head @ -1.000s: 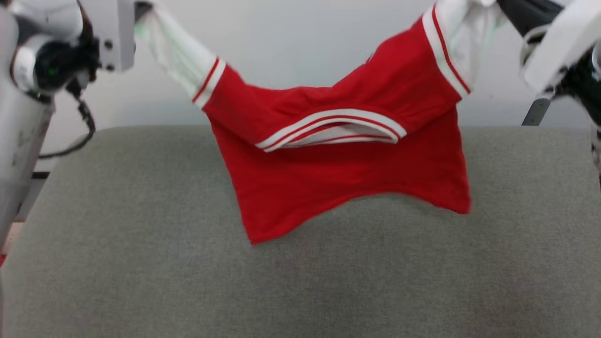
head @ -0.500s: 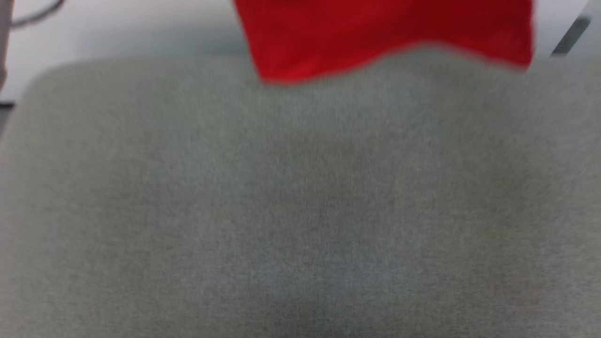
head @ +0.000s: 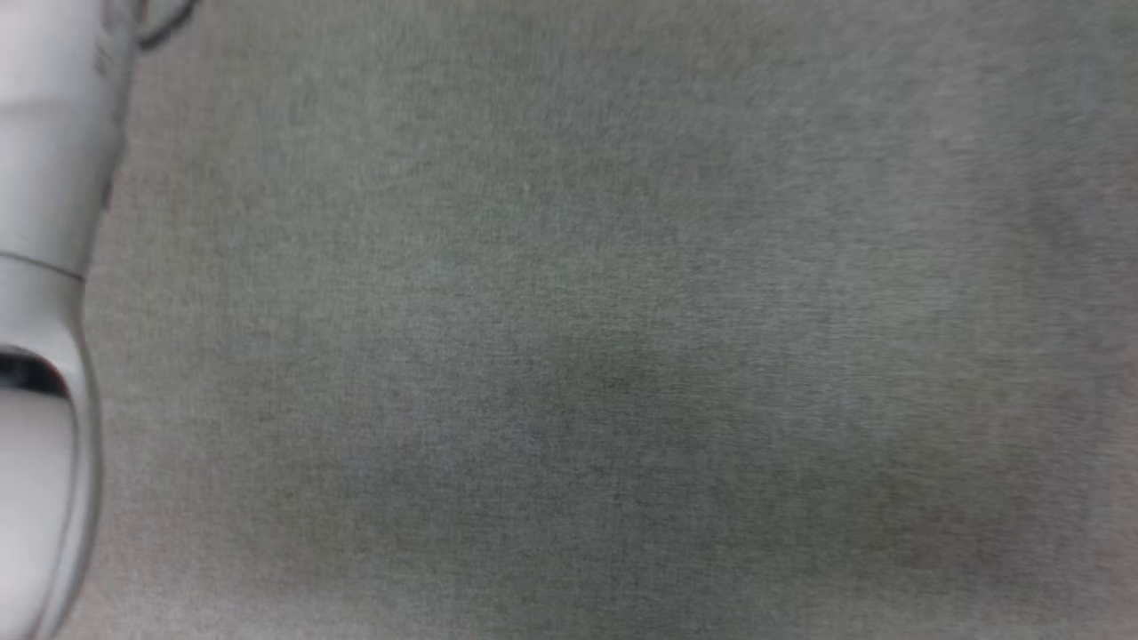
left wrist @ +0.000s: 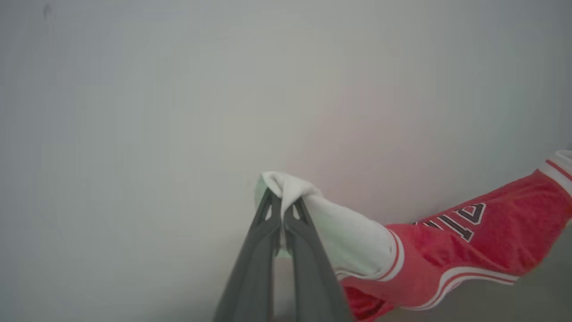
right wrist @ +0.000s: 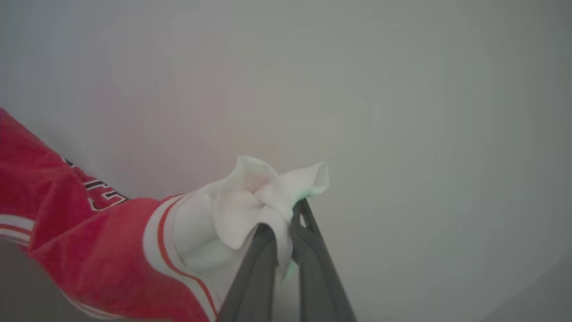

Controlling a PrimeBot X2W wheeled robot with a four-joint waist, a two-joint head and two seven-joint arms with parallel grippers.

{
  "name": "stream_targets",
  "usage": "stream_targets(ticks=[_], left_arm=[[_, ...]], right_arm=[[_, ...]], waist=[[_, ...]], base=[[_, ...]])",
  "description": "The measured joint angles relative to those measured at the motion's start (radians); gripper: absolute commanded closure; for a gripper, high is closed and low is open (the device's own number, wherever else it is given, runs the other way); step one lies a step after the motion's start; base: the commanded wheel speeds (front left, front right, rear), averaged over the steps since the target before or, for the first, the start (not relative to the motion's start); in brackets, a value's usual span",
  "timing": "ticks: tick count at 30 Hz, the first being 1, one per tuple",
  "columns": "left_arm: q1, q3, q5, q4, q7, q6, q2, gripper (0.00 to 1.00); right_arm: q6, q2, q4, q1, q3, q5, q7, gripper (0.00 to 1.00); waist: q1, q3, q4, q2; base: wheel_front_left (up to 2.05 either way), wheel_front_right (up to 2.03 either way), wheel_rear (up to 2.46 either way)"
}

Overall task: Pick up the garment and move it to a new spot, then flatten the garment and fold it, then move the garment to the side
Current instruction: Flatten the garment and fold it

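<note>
1. A pale robot forearm stands at the left edge, above the grey cloth-covered table.
2. The left jaws are pinched tight on the bunched end of one white sleeve.
3. The large red jersey garment, with black white-edged lettering, hangs slung between the two grips.
4. The right jaws are likewise closed hard on the other white sleeve.
5. The step looks like the carry to a new spot. Next, lower it evenly onto the table, sleeves apart, so it lands flat.
</note>
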Motion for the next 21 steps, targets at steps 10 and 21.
stream_targets(ticks=[10, 21], left_arm=[[0.270, -0.148, -0.215, -0.097, 0.247, -0.005, 0.014, 1.00], [0.586, -0.236, -0.434, -0.387, 0.449, -0.005, 0.271, 1.00]], right_arm=[[0.000, 0.027, -0.004, 0.220, 0.084, 0.355, 0.127, 1.00], [0.000, -0.222, -0.410, 0.611, 0.192, 0.767, 0.490, 1.00]], waist=[[0.0000, 0.004, 0.051, 0.0000], [0.0000, -0.180, 0.048, 0.0000]], base=[[0.00, 0.00, 0.00], [0.00, 0.00, 0.00]])
